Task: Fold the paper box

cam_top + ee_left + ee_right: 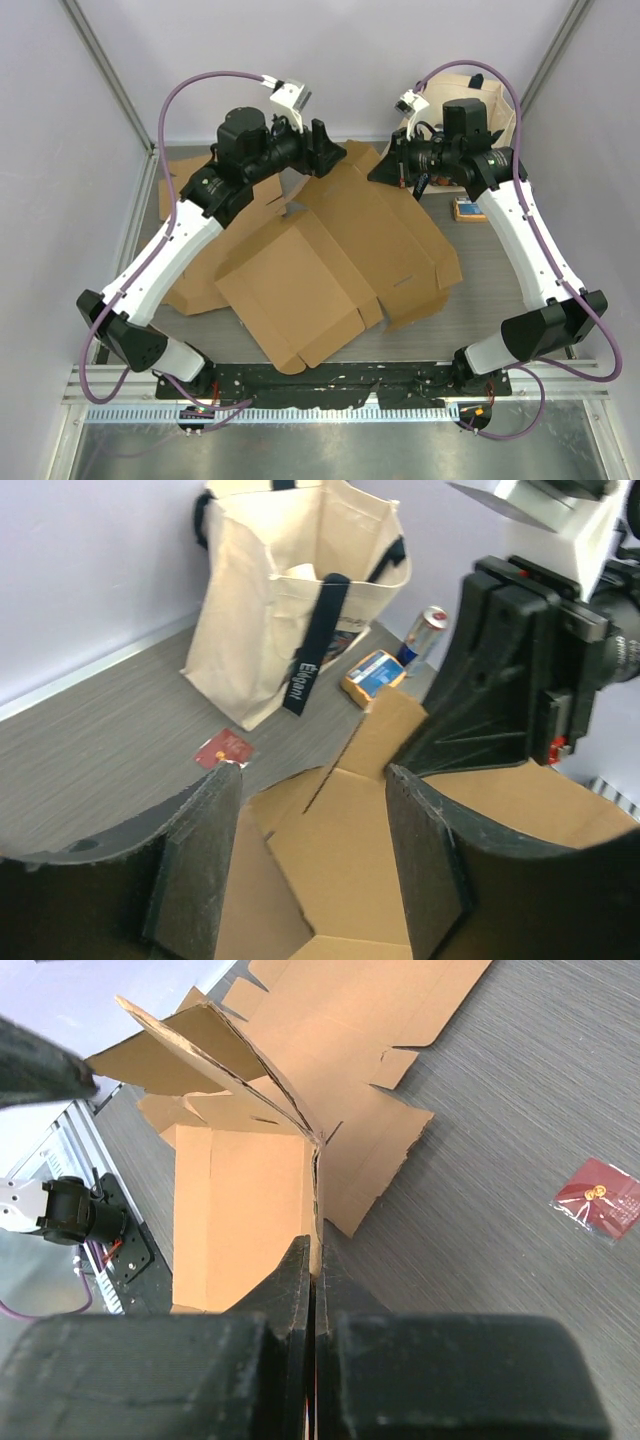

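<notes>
Two hands meet over the far edge of the paper box (pixel 330 260). The right hand (pixel 312 1250) is pinched tight on the thin edge of a raised flap (pixel 215 1045). The left hand (pixel 312 785) hovers just beside it, jaws standing wide with only cardboard beneath. The rest of the box hangs unfolded and slanting above the grey surface (pixel 500 1160), its near panels reaching towards the arm bases, and it partly overlaps a second cardboard sheet (pixel 185 190) at its left side.

A red card (pixel 598 1195) sits on the surface just off the box's far edge. Beyond the far right corner stand a cream tote bag (pixel 290 600), a small blue carton (pixel 375 675) and a drinks can (pixel 428 630).

The risks look plain. The right hand's hold is a narrow bite on one edge, so a hard pull could let the flap slip free or tear at its crease. The left hand is close enough to strike its partner if it closes or swings in carelessly. Nothing pins the box, so moving one flap could swing the whole blank over the sheet below.
</notes>
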`<state>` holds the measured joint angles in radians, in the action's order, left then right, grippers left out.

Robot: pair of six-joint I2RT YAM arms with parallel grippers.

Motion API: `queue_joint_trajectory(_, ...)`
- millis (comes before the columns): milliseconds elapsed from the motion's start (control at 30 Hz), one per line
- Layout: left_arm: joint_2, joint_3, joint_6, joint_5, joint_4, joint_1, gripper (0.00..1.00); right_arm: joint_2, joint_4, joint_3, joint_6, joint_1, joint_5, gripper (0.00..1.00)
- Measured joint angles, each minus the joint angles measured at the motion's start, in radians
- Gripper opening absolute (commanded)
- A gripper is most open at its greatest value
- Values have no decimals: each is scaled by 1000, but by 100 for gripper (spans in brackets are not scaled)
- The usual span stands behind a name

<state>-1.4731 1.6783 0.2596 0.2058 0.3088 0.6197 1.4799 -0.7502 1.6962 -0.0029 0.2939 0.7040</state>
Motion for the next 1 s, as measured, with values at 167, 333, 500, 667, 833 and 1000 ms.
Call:
queue_joint_trajectory(167, -38, 13, 0, 94, -10, 5, 57, 2, 0, 0, 1, 0, 5, 1)
queue_joint_trajectory(333, -66, 13, 15, 125, -35, 5, 33, 2, 2, 0, 5, 2, 21, 1)
queue_joint_trajectory(500, -86, 16, 32, 117, -70, 15, 0, 2, 5, 0, 17, 6, 20, 5)
queue_joint_trajectory(667, -85, 6, 29, 77, -93, 29, 0, 2, 21, 0, 71, 6, -11, 42)
queue_joint_trajectory(833, -59, -71, 29, 30, -136, 26, 0, -28, 55, -59, 93, 8, -59, 48)
queue_joint_trajectory(1000, -43, -98, 29, 21, -142, 26, 0, -76, 67, -134, 103, 8, -102, 16)
